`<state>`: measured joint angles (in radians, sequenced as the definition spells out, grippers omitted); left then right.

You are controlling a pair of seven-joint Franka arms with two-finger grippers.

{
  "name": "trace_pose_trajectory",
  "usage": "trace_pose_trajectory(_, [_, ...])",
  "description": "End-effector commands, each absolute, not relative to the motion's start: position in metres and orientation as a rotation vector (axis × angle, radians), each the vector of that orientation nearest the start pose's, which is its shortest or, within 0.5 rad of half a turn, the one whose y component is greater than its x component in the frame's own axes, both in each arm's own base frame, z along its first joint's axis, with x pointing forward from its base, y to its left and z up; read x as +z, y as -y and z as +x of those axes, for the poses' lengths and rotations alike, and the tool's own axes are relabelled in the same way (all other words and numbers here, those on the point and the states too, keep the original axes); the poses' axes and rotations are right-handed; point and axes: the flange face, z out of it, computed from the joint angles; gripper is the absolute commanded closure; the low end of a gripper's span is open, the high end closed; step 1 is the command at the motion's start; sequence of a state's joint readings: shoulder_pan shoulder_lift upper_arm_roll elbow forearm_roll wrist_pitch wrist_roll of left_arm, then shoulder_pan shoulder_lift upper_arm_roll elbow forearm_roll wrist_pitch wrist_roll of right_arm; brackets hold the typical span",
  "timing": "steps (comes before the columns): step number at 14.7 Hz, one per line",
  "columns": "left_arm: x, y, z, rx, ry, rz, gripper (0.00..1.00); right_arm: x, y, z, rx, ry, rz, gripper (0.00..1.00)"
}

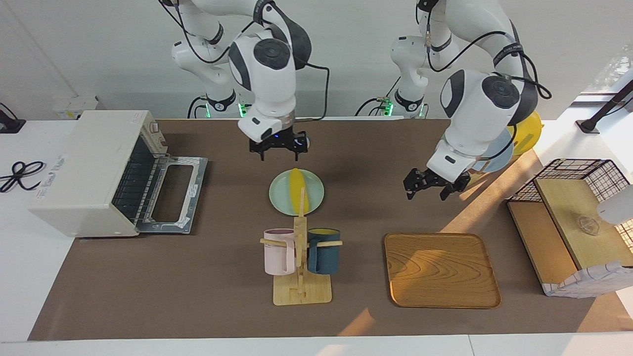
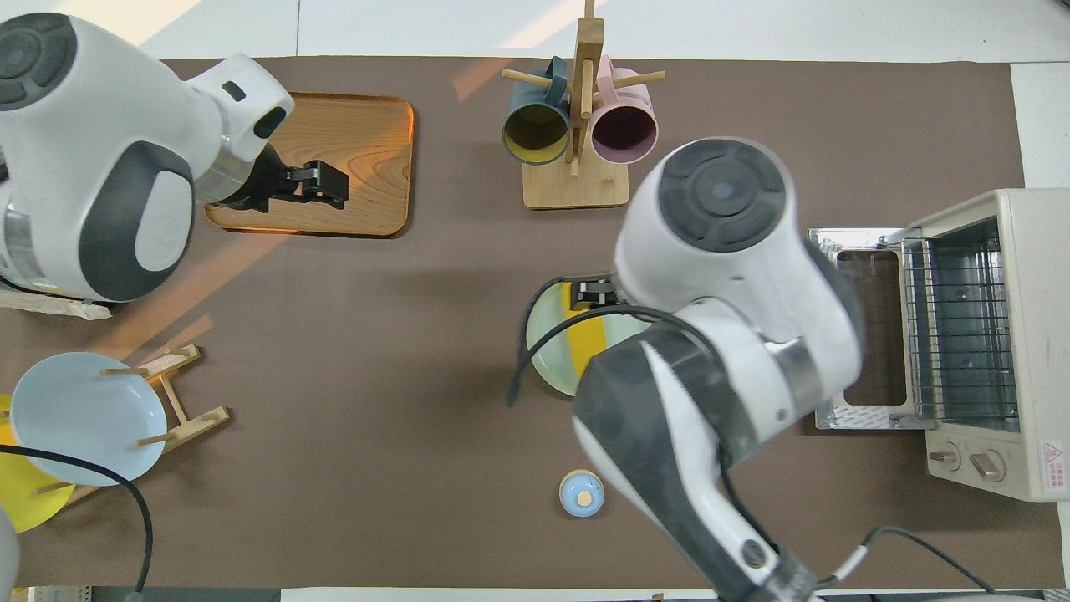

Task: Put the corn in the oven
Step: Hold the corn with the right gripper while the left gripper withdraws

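The yellow corn [image 1: 298, 191] lies on a mint plate [image 1: 282, 195] in the middle of the table; it also shows in the overhead view [image 2: 587, 344], partly under the right arm. The off-white oven [image 1: 86, 170] stands at the right arm's end with its door [image 1: 172, 194] folded down open and the wire rack showing [image 2: 961, 326]. My right gripper [image 1: 280, 156] is open and empty, up in the air over the plate and corn. My left gripper [image 1: 426, 194] is open and empty, in the air by the wooden tray [image 1: 440, 269].
A wooden mug rack [image 1: 300, 269] with a pink mug [image 1: 278, 251] and a dark blue mug [image 1: 324, 251] stands beside the plate, farther from the robots. A black wire basket [image 1: 578, 173] and wooden box are at the left arm's end. A plate rack [image 2: 84, 426] and small blue jar [image 2: 582, 493] are nearer the robots.
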<state>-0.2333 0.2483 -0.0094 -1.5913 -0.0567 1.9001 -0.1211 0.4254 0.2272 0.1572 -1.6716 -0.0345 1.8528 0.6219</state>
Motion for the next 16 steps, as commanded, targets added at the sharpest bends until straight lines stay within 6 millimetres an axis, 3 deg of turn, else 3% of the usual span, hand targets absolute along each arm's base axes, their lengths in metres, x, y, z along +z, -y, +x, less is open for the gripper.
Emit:
trace_pose_trajectory(1, [0.503,0.132,0.627,-0.052,-0.244,-3.129,0.00,0.424,-0.394,0.516,0.040,-0.097,-3.161,0.00])
trace_pose_trajectory(3, [0.505,0.112,0.628,-0.040,-0.282,-3.123,0.00,0.386,-0.412,0.511,0.033,-0.097,-3.164,0.02])
trace_pose_trajectory(6, [0.505,0.109,0.627,-0.035,-0.312,-3.118,0.00,0.356,-0.417,0.503,0.023,-0.067,-3.153,0.39])
trace_pose_trajectory(7, [0.508,0.099,0.627,-0.030,-0.323,-3.117,0.00,0.346,-0.416,0.500,0.014,-0.062,-3.146,0.47])
trace_pose_trajectory(8, [0.515,0.070,0.629,-0.036,-0.367,-3.116,0.00,0.339,-0.414,0.497,0.019,-0.060,-3.149,0.55])
trace_pose_trajectory(9, [0.519,0.061,0.629,-0.042,-0.404,-3.127,0.00,0.334,-0.413,0.494,0.029,-0.057,-3.154,0.59])
trace_pose_trajectory(14, [0.520,0.059,0.629,-0.053,-0.383,-3.155,0.00,0.310,-0.415,0.477,0.014,-0.018,-3.146,0.62])
trace_pose_trajectory(16, [0.520,0.058,0.630,-0.054,-0.362,-3.174,0.00,0.307,-0.414,0.474,0.009,-0.004,-3.154,0.71])
